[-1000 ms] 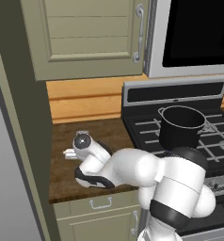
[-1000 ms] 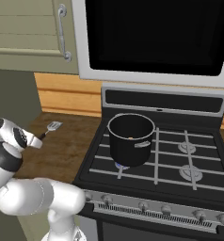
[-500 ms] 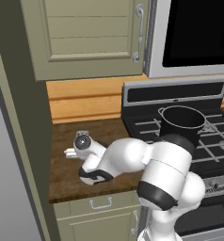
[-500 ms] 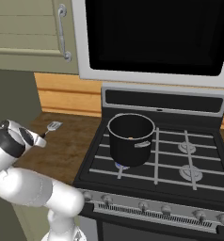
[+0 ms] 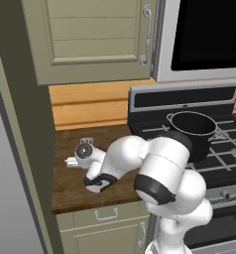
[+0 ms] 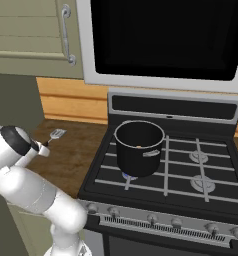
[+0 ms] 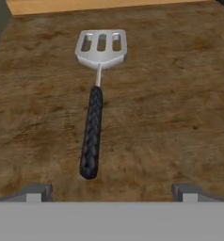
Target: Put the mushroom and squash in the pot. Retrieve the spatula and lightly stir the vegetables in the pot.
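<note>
The white arm's elbow has swung higher and further left than it was a moment ago: in the left base view it now bulks in the foreground and the hand has hardly moved, still over the brown wooden counter, left of the stove. The base has not driven; the cabinets and stove sit where they were. I take that as the reach for the stirring tool being under way, with nothing picked up yet.

The claw (image 7: 111, 190) hangs released, its two dark tips spread wide and holding nothing. The small spatula with a thin black handle and slotted silver-grey metal head (image 7: 96, 101) lies flat on the counter, head toward the back wall edge, handle pointing at the hand. The handle's butt sits between the two tips but left of centre and just ahead of them, not touching either.

The large black cylindrical pot with a thin metal rim (image 6: 139, 152) stands on the stove's front left burner, well apart from the spatula. A speck of orange shows inside it; I cannot tell more of its contents.
</note>
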Robot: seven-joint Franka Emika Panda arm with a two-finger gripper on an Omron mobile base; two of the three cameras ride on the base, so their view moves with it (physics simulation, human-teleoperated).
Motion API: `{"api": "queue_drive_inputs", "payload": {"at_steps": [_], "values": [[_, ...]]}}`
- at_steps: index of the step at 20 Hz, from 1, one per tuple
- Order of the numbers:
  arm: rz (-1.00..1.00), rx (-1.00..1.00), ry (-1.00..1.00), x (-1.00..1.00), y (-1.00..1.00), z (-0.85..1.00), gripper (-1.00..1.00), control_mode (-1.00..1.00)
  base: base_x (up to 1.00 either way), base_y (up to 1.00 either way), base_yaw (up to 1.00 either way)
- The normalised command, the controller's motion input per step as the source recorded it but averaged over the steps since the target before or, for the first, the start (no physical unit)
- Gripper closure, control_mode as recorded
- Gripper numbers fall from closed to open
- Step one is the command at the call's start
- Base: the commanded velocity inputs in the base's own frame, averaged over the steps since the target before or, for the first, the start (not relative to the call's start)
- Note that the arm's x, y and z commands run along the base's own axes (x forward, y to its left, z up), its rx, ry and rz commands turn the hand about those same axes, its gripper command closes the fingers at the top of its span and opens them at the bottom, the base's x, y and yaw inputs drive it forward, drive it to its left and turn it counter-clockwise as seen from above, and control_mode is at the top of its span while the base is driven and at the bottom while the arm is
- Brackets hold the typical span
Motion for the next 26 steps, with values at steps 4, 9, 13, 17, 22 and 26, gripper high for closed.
{"api": "queue_drive_inputs", "payload": {"at_steps": [4, 9, 13, 17, 22, 26], "values": [[0.0, 0.0, 0.01, 0.17, 0.08, -0.24, -1.0, -1.0, 0.0, 0.0, 0.0], [0.0, 0.0, 0.0, 0.21, 0.04, -0.16, -1.0, -1.0, 0.0, 0.0, 0.0], [0.0, 0.0, 0.0, 0.19, 0.09, -0.16, -1.0, -1.0, 0.0, 0.0, 0.0], [0.0, 0.0, 0.0, 0.19, 0.1, -0.17, -1.0, -1.0, 0.0, 0.0, 0.0], [0.0, 0.0, 0.02, 0.19, 0.03, -0.19, -1.0, -1.0, 0.0, 0.0, 0.0], [0.0, 0.0, 0.04, 0.0, 0.0, -0.34, 1.0, -1.0, 0.0, 0.0, 0.0]]}}
